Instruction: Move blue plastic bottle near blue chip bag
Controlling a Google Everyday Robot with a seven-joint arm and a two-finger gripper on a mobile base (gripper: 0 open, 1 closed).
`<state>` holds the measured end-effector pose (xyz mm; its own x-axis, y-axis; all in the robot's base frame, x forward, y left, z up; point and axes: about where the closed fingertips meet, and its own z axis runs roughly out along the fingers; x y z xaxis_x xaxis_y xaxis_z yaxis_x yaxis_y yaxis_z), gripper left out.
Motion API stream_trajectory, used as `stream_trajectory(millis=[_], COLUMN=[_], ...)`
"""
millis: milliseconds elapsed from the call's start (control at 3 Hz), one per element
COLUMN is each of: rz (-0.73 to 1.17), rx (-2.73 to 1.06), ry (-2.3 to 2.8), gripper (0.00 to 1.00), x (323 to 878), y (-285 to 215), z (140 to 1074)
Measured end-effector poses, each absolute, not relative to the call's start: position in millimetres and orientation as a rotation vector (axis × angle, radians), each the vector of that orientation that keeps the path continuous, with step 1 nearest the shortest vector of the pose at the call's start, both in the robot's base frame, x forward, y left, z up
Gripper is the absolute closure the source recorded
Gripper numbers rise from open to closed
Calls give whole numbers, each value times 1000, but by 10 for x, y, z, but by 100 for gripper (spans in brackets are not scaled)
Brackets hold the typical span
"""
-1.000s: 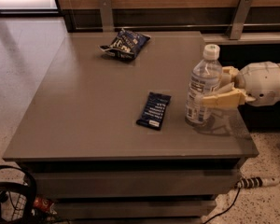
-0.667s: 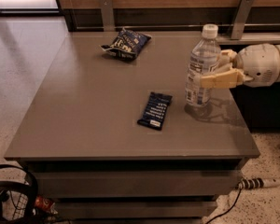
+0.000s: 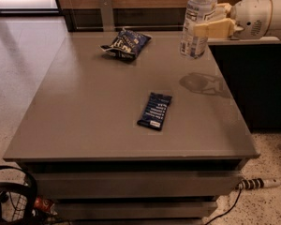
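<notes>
The blue plastic bottle [image 3: 196,20] is clear with a white-and-blue label; its cap is cut off by the top edge. My gripper [image 3: 214,21] comes in from the upper right with cream fingers [image 3: 215,28] shut on the bottle, holding it tilted above the grey table [image 3: 93,107], its shadow below it. The blue chip bag [image 3: 126,43], small and puffy with white lettering, lies at the table's far middle, to the left of the bottle.
A flat dark blue bar wrapper [image 3: 155,110] lies at the table's middle. A wooden wall with metal brackets [image 3: 105,11] runs behind the table. A black wire basket [image 3: 11,198] and a white power strip [image 3: 257,183] sit on the floor.
My gripper has lifted the bottle off the table and carried it up and toward the far side. The view has not shifted, so the table looks the same.
</notes>
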<state>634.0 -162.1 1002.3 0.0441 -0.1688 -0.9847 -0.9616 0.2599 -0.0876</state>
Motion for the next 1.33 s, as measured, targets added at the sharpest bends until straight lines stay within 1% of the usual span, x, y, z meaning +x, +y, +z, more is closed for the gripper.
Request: stream_trajectory(millis=[333, 667, 1000, 1333], rz=[808, 744, 721, 740], rx=[-1080, -1025, -986, -969], ry=[1370, 1375, 1402, 1444], gripper=[100, 100, 100, 100], x=[6701, 7038, 7336, 7608], y=[-1614, -1561, -1488, -1344], z=[10139, 10065, 9885, 9633])
